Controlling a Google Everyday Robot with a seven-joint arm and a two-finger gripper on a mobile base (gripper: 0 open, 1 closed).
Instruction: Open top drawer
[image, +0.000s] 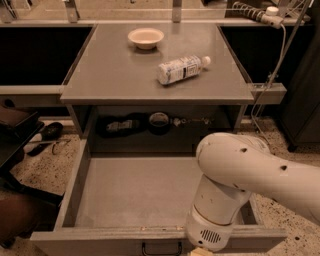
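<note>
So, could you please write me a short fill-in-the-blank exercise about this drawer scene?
1. The top drawer stands ____, its grey tray exposed.
2. The bottle lies on its ____ on the counter.
3. The bowl stands ____, not overturned.
4. The gripper sits at the picture's ____ edge, beside the drawer's handle.
Missing words: open; side; upright; bottom.

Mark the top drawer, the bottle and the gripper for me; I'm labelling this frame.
top drawer (132, 192): camera view, bare tray floor.
bottle (179, 69): camera view, its label.
gripper (202, 252): camera view, visible top, at bottom edge by drawer front.
</note>
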